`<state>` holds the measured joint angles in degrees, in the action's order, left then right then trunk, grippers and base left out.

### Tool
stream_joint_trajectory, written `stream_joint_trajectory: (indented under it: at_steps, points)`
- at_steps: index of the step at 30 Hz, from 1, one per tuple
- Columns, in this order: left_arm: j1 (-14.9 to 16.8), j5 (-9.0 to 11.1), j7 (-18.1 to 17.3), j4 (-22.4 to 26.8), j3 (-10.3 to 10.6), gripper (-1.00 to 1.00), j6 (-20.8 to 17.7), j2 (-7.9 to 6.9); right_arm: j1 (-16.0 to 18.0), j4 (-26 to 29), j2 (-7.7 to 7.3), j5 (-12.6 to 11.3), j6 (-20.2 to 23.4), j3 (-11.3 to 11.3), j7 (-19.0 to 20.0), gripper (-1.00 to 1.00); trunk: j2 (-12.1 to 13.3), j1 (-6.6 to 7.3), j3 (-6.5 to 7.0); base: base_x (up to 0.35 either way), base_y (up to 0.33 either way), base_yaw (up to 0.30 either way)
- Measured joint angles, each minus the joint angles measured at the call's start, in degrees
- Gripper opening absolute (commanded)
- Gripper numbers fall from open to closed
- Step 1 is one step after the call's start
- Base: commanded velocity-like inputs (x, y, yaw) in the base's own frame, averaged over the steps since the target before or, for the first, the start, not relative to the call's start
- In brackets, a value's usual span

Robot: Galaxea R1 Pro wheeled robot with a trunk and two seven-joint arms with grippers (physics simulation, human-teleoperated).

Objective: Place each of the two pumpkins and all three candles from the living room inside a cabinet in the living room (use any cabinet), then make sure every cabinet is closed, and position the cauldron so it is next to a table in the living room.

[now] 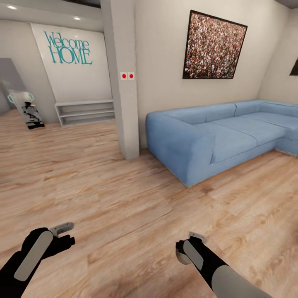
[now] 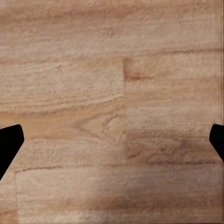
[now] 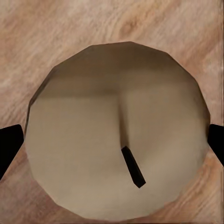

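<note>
A pale candle [image 3: 119, 133], dark wick up, sits clamped between the right gripper [image 3: 112, 140] jaws, low over the wooden floor [image 1: 124, 207]. The left gripper [image 2: 112, 140] jaws stand wide, holding nothing. A blue sofa [image 1: 215, 136] stands beyond, against the wall

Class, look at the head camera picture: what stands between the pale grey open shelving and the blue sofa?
In the head view, a white pillar with two red switches stands between the shelving and the sofa, rising from the wood floor.
</note>
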<state>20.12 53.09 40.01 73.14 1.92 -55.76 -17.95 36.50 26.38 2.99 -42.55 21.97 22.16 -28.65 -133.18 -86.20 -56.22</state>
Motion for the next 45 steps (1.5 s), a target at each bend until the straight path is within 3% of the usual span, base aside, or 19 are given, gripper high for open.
stream_joint_trajectory:
  at_steps: [20, 31, 45]
  points:
    - [0.16, 0.49, 0.18, 3.19, -0.41, 1.0, -0.27, 0.0, 0.0, -0.01, -0.05, -0.1, 0.0, 0.0, 0.0, -1.0, 0.0, 0.01, 0.0, -0.048, 0.027, -0.278]
    - [0.14, 0.57, 0.04, 3.7, -0.37, 1.0, -0.35, -0.01, 0.03, 0.07, 0.32, -0.08, -0.03, 0.03, 0.11, -1.0, 4.4, 2.42, 1.91, 0.0, 0.0, -0.092]
    - [0.2, 1.36, 0.0, 3.64, -0.36, 1.0, -0.38, -0.01, 0.03, 1.32, 0.27, 0.11, 2.81, 0.2, 0.54, -1.0, 10.01, 5.49, 3.37, 0.0, 0.0, 0.0]
